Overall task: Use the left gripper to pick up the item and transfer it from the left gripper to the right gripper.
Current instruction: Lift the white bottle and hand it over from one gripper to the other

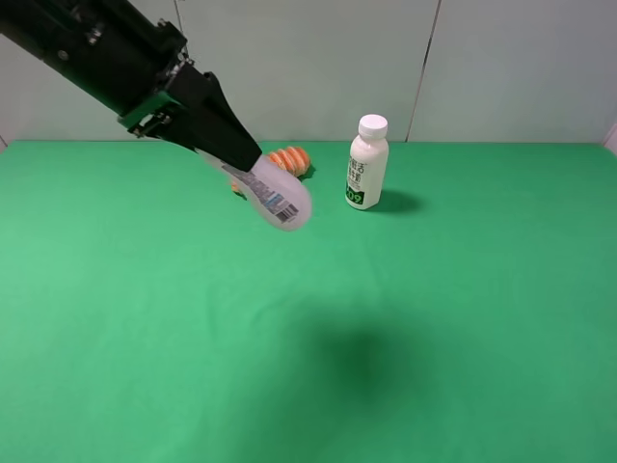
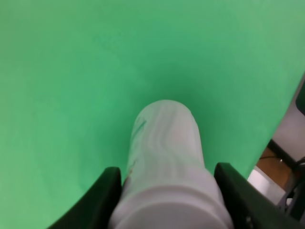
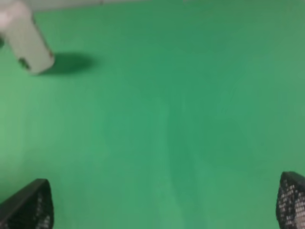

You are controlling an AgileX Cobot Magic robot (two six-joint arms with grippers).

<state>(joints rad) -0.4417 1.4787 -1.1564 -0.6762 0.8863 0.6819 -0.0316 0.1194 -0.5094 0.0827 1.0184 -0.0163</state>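
Aloft, curvy white plastic bottle (image 1: 275, 196).

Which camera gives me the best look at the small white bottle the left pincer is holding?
Exterior high: the small white bottle juts from the left pincer, held above the table, label showing. Left wrist gives only a blurred close-up of its body between the fingers. Right wrist misses it.

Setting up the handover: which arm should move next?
Right. The left gripper is shut on the bottle, held off the table; the right gripper is open, empty and outside the high view, so it probably must approach.
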